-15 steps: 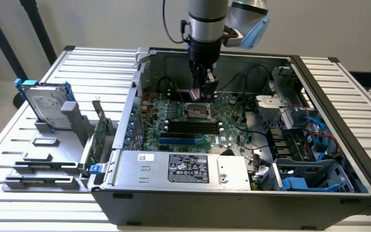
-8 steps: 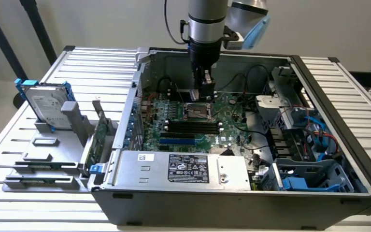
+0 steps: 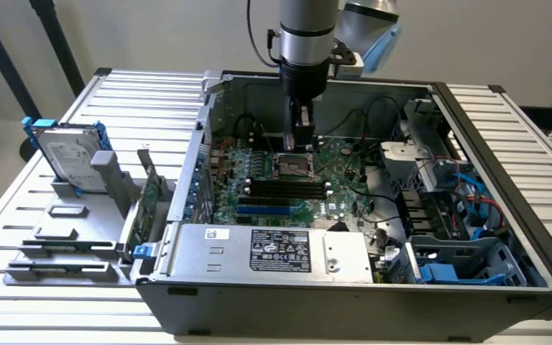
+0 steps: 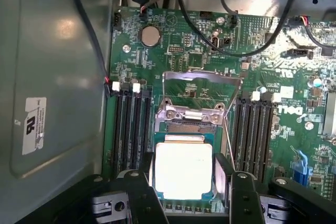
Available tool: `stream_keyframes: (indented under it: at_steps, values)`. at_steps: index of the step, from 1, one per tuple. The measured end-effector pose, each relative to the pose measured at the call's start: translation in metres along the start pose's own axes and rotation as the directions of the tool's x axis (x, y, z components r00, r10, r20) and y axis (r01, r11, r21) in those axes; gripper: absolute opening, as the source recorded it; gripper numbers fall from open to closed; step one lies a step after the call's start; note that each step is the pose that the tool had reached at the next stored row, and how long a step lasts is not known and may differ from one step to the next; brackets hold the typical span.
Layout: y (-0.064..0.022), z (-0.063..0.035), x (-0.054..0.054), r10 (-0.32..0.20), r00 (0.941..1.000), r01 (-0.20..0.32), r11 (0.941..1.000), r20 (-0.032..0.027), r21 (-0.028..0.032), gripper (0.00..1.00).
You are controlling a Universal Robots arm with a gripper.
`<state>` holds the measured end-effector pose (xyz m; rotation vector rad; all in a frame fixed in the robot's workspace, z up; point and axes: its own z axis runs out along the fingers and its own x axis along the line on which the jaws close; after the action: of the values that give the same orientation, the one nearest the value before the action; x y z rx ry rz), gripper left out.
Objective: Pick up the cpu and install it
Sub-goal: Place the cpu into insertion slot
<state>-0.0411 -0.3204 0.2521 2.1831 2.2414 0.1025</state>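
Note:
The cpu (image 4: 184, 163), a small flat square chip with a bright silvery top, sits between my two black fingers (image 4: 146, 174), which press on its opposite sides. My gripper (image 4: 184, 182) is shut on it. Beyond the chip lies the open cpu socket (image 4: 185, 125), with its metal load plate (image 4: 202, 85) flipped up. In the exterior view my gripper (image 3: 302, 140) hangs straight down inside the computer case, a short way above the socket (image 3: 293, 167) on the green motherboard (image 3: 338, 154).
Black memory slots (image 4: 128, 129) flank the socket on both sides. Black cables (image 4: 252, 51) cross the board behind it. Case walls (image 3: 199, 144) surround the board. A power supply (image 3: 276, 251) sits at the front, and a hard drive (image 3: 70, 158) stands in a grey rack at the exterior view's left.

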Motion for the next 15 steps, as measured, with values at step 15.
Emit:
stream_keyframes:
  at_steps: [15]
  values:
    - [-0.0033,0.0111,-0.007,0.025,0.9997,-0.025,0.9997,0.0005,-0.0007,0.55]
